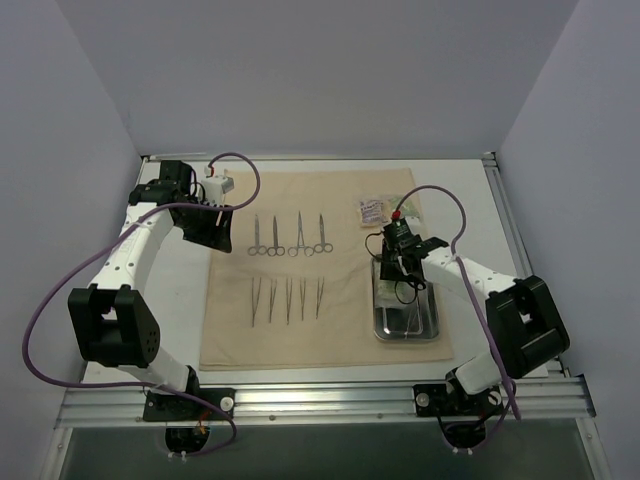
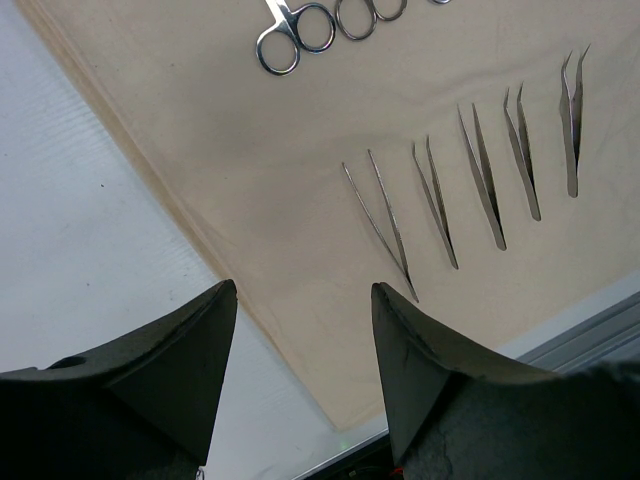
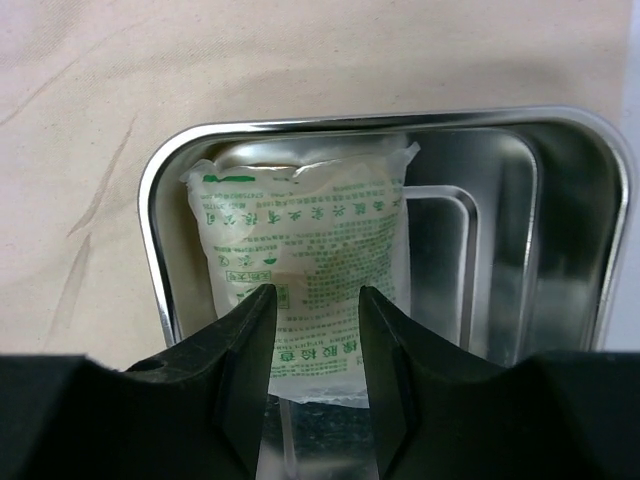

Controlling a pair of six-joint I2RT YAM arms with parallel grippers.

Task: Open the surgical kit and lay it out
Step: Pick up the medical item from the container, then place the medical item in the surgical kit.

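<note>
Beige cloth wrap [image 1: 330,340] spread flat on desk [image 2: 90,250]; long axis near-to-far.
Four ring-handled clamps [image 1: 290,236] in a row, parallel, long axes near-to-far, rings toward near edge.
Tweezers [image 1: 287,300] in a second row just nearer; tips point at the rings.
Steel tray [image 1: 430,335] on cloth's right side, long axis near-to-far.
Loose small packets [image 1: 378,208] beyond it.
Right claw [image 3: 317,292] low over tray; fingers parted above a green-printed packet [image 3: 300,230] lying flat inside; contact unclear.
Left claw [image 2: 303,287] released, nothing between fingers, above cloth's left edge.
</note>
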